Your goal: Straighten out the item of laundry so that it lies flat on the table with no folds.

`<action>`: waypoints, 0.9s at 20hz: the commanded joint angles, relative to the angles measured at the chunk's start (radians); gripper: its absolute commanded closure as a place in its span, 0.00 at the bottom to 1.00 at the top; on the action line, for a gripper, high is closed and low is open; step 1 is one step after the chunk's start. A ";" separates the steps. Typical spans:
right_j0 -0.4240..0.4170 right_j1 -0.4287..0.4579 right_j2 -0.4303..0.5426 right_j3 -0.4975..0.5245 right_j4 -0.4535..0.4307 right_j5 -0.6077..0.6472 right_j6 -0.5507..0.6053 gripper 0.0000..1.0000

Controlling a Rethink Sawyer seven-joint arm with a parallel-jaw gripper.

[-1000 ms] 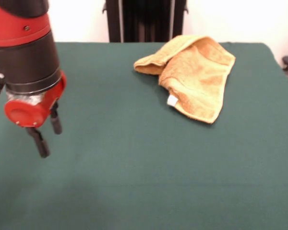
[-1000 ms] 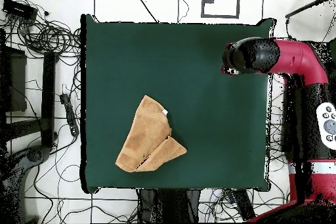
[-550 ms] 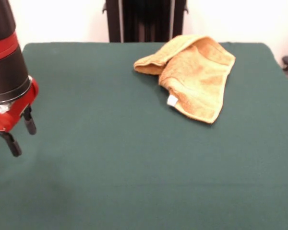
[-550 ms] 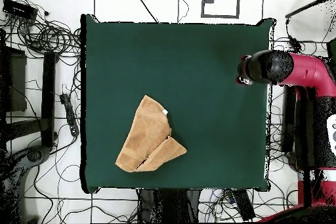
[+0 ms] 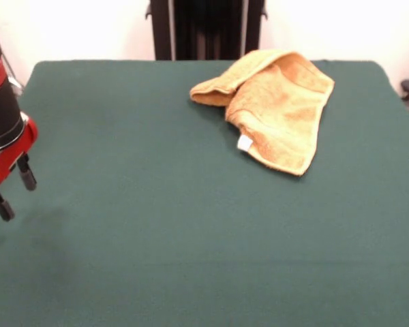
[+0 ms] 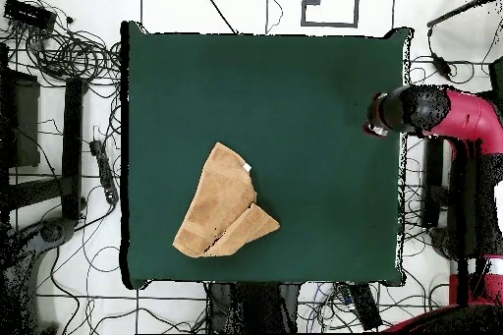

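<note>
Item of laundry: a small orange-yellow terry towel (image 5: 276, 109) lies on the large rectangular table covered in plain dark green cloth (image 5: 191, 225). In the front view it sits toward the far right corner of the table; in the overhead view (image 6: 224, 205) it sits toward the lower left, near the bottom edge. The towel is not flat. One part is folded over the rest, so a doubled flap overlaps the main body, and the outline is irregular rather than square. A rolled, raised edge runs along the side of the towel facing the middle of the table in the front view. A small white tag (image 5: 245, 143) shows at the towel's near edge, lying against the green cloth.

Pincer: the red and black arm's pincer (image 5: 12, 193) stands at the left edge of the front view, over the table's border. Its two dark fingers are spread with a clear gap between them, released and grasping nothing. It is well apart from the towel, with bare green cloth between them. In the overhead view the arm's black end (image 6: 390, 113) sits at the right edge of the table.

Surroundings: tangled black cables (image 6: 59, 56) lie on the pale floor beside the table in the overhead view.
</note>
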 commanded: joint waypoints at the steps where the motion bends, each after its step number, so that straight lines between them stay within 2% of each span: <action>1: 0.091 -0.009 -0.052 -0.044 0.033 0.140 -0.072 0.00; 14: 0.163 0.003 -0.057 -0.132 0.060 0.202 -0.037 0.00; 18: 0.203 0.043 -0.041 -0.260 0.047 0.262 -0.075 0.00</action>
